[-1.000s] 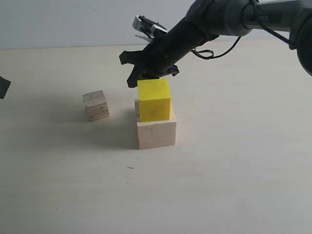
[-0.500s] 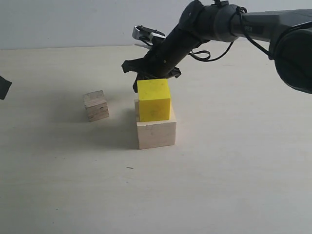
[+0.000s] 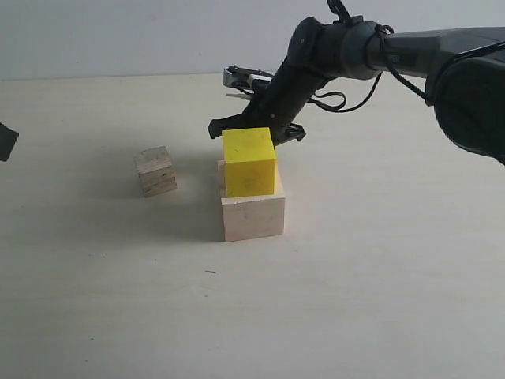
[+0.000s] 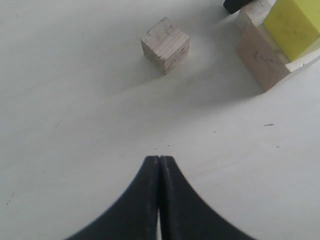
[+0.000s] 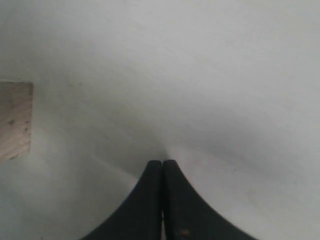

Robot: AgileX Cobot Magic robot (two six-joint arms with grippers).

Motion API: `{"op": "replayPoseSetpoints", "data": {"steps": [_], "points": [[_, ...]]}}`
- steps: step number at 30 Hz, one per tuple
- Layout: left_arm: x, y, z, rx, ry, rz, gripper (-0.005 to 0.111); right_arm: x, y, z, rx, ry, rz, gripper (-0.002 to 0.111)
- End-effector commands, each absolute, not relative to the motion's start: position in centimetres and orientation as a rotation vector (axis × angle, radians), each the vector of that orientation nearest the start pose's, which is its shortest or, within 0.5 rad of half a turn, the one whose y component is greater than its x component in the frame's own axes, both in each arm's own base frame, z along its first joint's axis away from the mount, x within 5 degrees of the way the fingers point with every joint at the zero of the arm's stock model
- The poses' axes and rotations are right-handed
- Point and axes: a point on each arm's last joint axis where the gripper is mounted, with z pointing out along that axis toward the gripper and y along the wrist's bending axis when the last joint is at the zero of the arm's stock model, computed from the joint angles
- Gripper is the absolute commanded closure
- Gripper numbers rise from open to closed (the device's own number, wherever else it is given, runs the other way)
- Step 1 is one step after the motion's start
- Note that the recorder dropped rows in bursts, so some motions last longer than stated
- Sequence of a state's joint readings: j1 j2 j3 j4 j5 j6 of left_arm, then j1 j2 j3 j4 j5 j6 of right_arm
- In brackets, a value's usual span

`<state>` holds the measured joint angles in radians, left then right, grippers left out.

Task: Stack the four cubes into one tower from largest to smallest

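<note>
The pale wood cube (image 3: 252,216), the largest, stands on the desk (image 3: 371,292) near the middle of the exterior view. Its faces are plain, matt and faintly speckled, with crisp square edges. On its top rests the yellow cube (image 3: 249,162), bright and smooth-coated with a light mottling. It is set toward the left of the pale top, so a narrow strip of bare wood shows on the right.

A sliver of tan wood (image 3: 221,174) shows just beside the yellow cube's left edge; which block it belongs to cannot be told.

The plywood cube (image 3: 155,170) stands alone on the desk, well apart to the left of the two-cube stack. Its sides show stacked bands of lighter and darker layers, and its top carries fine straight grain. The desk itself is cream-coloured and matt, with a few tiny dark specks.

The black right arm (image 3: 371,51), with a looped cable hanging from it, reaches in from the right and dips behind the stack. The right pincer (image 5: 162,162) has its two curved black fingers pressed flat together and grips nothing. Its tips are low over bare desk, and whether they touch it cannot be told. A grained wooden face (image 5: 15,120) shows at the edge of that wrist view, apart from the tips.

The left pincer (image 4: 159,159) is likewise closed tight and empty over bare desk, with the plywood cube well ahead of it.
</note>
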<state>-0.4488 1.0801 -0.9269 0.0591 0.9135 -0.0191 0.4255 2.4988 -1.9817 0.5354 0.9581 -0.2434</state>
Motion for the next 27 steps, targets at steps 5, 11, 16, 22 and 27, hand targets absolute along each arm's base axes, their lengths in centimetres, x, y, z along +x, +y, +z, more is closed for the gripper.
{"op": "replayPoseSetpoints", "data": {"steps": [5, 11, 16, 22, 27], "points": [[18.1, -9.0, 32.1, 0.601, 2.465, -0.133, 0.107, 45.2, 23.4, 10.1, -0.547, 2.878, 0.549, 0.108], [18.1, -9.0, 32.1, 0.604, 2.465, -0.133, 0.107, 45.4, 22.6, 10.2, -0.483, 2.903, 0.407, 0.108], [18.0, -9.0, 32.2, 0.605, 2.460, -0.138, 0.107, 45.6, 21.6, 10.4, -0.465, 2.920, 0.264, 0.108], [17.7, -8.8, 32.5, 0.598, 2.435, -0.145, 0.107, 45.9, 20.1, 10.6, -0.396, 2.961, 0.258, 0.108], [17.8, -8.9, 32.3, 0.597, 2.410, -0.152, 0.107, 46.3, 18.9, 10.5, -0.361, 2.978, 0.252, 0.108]]}}
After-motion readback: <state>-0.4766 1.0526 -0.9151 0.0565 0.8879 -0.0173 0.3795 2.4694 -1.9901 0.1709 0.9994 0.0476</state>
